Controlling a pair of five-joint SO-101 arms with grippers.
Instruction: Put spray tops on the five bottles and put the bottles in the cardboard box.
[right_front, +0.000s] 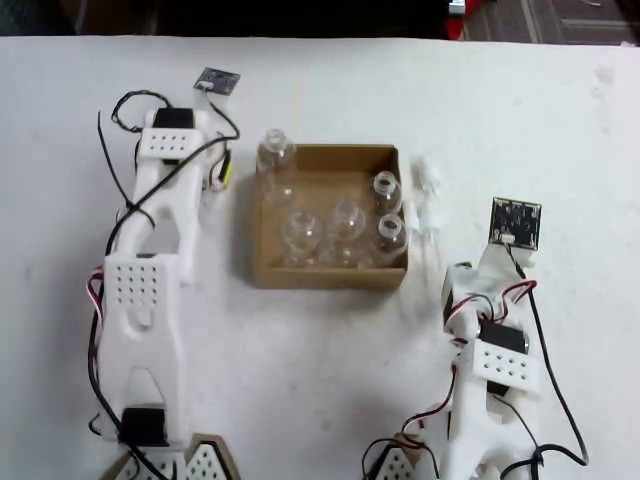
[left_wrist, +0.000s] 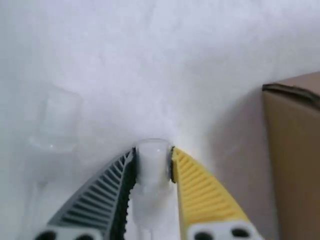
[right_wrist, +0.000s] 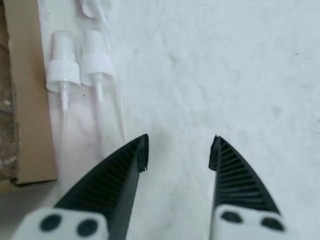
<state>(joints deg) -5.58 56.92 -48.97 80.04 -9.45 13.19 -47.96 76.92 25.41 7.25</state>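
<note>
While pinching one spray top (left_wrist: 151, 172) in the left fingers (left_wrist: 152, 150), holds the right fingers (right_wrist: 180, 145) wide apart over the table (right_wrist: 250, 75).

Clamps narrowly on the top's pale neck between the grey and yellow fingers (stem running back between them). Has the cardboard box (left_wrist: 295, 140) just outside the yellow finger, close but not touching. Ahead of the right fingers, off to the outside of one black finger: two more spray tops (right_wrist: 62, 67), side by side, dip tubes trailing back toward the fingertips, just beside the box wall. Seen from the high view: four open-necked bottles (right_front: 347, 222) upright inside the box, and a fifth bottle (right_front: 275, 155) inside it too, at the corner nearest the left fingers. Grips nothing on the right.
</note>
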